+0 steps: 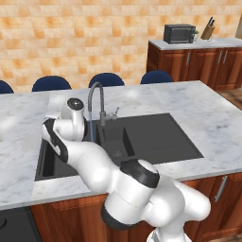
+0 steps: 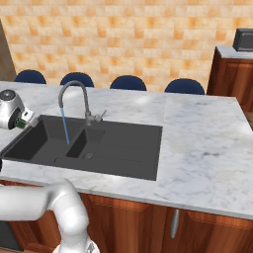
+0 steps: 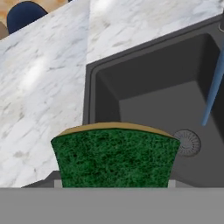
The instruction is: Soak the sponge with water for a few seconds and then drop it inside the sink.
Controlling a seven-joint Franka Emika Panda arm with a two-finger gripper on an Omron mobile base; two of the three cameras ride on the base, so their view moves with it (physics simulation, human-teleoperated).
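The sponge (image 3: 114, 155) is held in the gripper (image 3: 113, 185), green scouring side toward the hand camera, yellow body visible along its top edge. The jaws are closed on it. It is positioned above the left part of the sink (image 3: 131, 87), apart from the water (image 3: 213, 89), which falls from the faucet (image 1: 96, 101) into the basin. The sink is set in a marble counter (image 2: 197, 143).
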